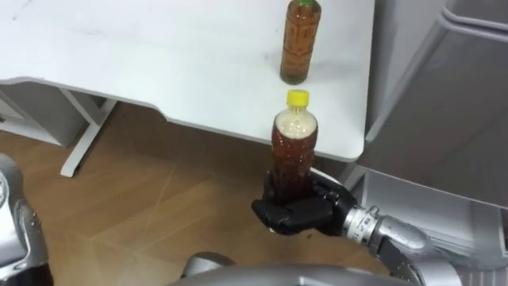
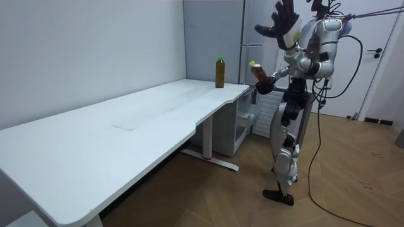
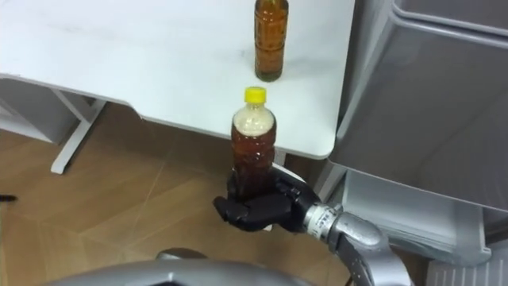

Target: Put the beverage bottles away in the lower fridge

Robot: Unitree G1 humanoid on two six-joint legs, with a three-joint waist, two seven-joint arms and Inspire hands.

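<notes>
Grip: the right robot hand (image 1: 298,208) is curled round the lower body of the yellow-capped bottle (image 1: 294,147). The bottle is tilted in it, lifted clear of the counter (image 1: 159,56) and just off its near edge.
Left side: the left robot hand (image 2: 281,22) is raised high by the head in the room view, fingers spread, carrying nothing.
Remaining stock: the green-capped bottle (image 1: 300,40) stands upright on the counter, near the corner beside the fridge (image 1: 452,87).
Stance: the robot stands at the counter's end, with the fridge to its right.
Step in hand (judged): carrying the held bottle to the lower compartment (image 3: 413,210), which appears open beneath the grey upper door.
Method advised: hold the bottle vertical and swing it right and downward. Pass clear of the counter corner and set the base flat before loosening the fingers.
Risk: the hold is low on a tall, nearly full bottle, so a quick turn could tip it in the fingers. The lowered reach may also call for bending, so balance needs watching.
Outstanding: the second bottle is not yet collected.
</notes>
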